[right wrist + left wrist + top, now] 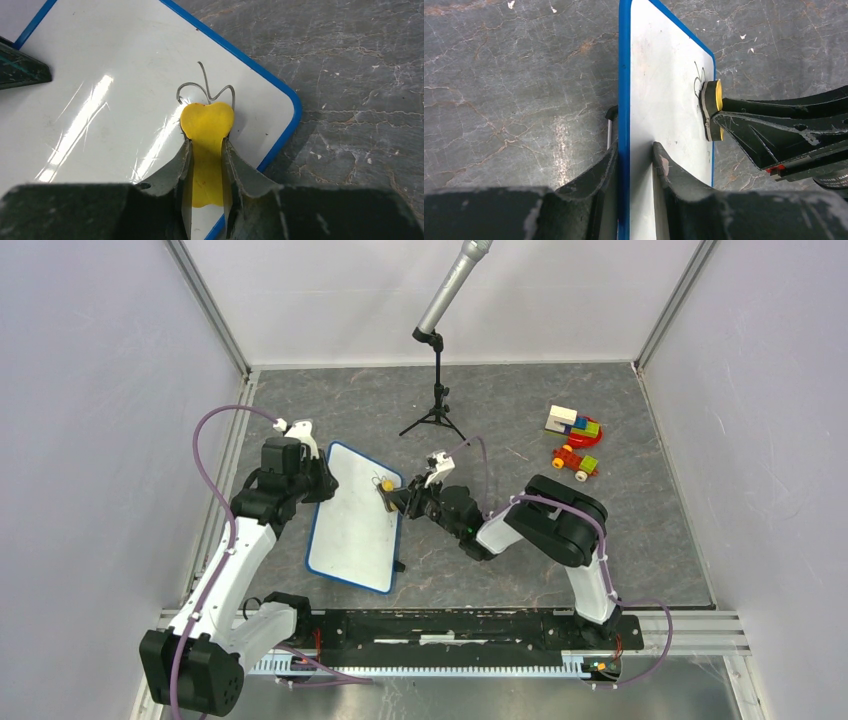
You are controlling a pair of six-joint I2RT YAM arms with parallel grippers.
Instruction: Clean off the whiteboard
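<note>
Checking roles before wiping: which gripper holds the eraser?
The right gripper, clamped on the yellow eraser; the left gripper grips the whiteboard by its rim.

- Grey marbled tabletop [650, 540] is spreading across the middle of the frame.
- Plain white back wall [350, 300] is closing off the top; matching left wall [90, 420] and right wall [770, 440] are flanking it.
- Metal corner posts [210, 305] are slanting up at upper left and upper right.
- Black tripod [436, 405] is standing at upper centre, carrying a tilted grey cylinder [455, 285].
- Black mounting rail [450, 625] is running along the bottom.
</note>
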